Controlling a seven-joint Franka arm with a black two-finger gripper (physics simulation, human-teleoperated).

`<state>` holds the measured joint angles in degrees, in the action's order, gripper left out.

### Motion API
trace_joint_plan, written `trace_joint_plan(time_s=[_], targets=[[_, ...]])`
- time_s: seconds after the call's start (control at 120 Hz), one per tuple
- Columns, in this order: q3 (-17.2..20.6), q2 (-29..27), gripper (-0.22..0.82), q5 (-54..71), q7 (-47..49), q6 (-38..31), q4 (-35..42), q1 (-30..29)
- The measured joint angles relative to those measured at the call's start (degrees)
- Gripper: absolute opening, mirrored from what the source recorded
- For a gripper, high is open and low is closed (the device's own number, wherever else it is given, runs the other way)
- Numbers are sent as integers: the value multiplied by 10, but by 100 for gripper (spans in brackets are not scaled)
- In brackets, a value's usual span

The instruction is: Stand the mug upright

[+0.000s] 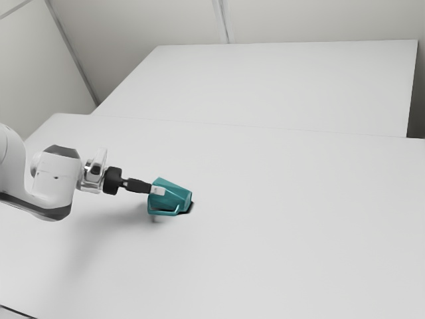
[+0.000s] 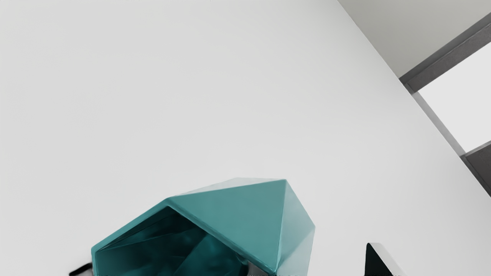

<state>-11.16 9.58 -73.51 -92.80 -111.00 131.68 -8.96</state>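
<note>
The mug [image 1: 174, 194] lies tipped on the bench [image 1: 299, 226], mouth toward the open gripper [image 2: 228, 262], whose fingers stand around it without pinching it. Closing could make it roll or slip, since it sits nearer one finger and its slanted facets offer poor hold. Count: one mug, one gripper, two fingers, one bench beneath.

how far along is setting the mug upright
The approach looks done: the gripper is at the teal mug. In hand: lining up a grasp, it seems; the fingers stand open either side, one clearly apart from the mug. Left: gripping, turning it up and letting go, since it lies tipped on the table.
</note>
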Motion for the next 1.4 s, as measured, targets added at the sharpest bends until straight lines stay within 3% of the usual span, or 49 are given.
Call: trace_joint_plan(time_s=[0.375, 0.8, 1.058, 1.4], targets=[[7, -13, -10, 2, -10, -10, -3, 0], [43, -82, -18, 43, 2, -52, -12, 3], [59, -90, -18, 314, 115, -57, -104, 12], [60, -75, -18, 575, 349, 26, -196, 22]])
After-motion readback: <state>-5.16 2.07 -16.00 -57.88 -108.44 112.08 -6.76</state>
